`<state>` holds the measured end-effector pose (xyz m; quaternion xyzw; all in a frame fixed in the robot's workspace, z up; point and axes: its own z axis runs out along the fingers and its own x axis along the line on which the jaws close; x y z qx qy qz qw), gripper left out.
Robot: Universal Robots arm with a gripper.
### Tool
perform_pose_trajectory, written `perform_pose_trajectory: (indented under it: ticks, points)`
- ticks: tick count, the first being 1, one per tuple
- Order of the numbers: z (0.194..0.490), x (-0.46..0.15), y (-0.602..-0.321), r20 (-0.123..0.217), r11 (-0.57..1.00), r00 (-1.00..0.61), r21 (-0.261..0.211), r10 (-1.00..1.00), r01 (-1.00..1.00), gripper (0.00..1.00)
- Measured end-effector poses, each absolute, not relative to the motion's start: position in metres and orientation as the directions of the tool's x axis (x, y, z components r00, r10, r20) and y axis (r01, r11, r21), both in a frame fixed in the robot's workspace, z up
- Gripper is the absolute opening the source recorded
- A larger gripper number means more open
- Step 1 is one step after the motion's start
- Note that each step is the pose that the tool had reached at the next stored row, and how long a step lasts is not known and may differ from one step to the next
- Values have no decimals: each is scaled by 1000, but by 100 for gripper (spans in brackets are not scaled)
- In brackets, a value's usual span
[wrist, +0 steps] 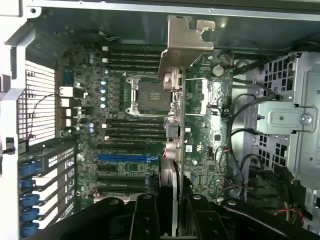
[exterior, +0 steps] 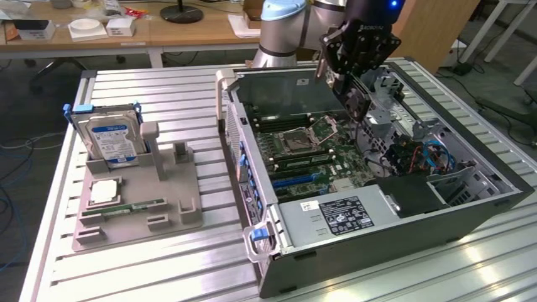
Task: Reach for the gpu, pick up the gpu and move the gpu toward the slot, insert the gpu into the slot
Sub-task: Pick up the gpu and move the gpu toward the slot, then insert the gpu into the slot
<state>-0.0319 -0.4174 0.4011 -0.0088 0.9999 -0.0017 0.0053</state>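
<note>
Black gripper at the upper right of the exterior view, jaws clamped on the gpu. Holds it by its upper edge, card hanging tilted above the open case, clear of the motherboard below.

Seen from the wrist: card edge-on between two dark fingers, silver bracket at the far end, over the board. Blue slot just beside the card's line, apart from it. Black slots alongside it; square silver socket near the bracket end.

In the exterior view, slot low in the case's middle, below and to the left of the held card, well apart from it.

Left of the frame: grey fixture on the slatted metal table, with a blue-labelled hard drive upright at its back and a green memory stick lying flat near its front. Wooden desks across the top edge.
</note>
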Motion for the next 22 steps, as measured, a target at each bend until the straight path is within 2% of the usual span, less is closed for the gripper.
perform_pose_trajectory:
  ticks: [18,22]
  points:
    - [401,-32,-417,-10,1000,-1000,-4,-20,-20,27]
    - [401,-31,-417,-10,996,-996,-4,-84,-84,27]
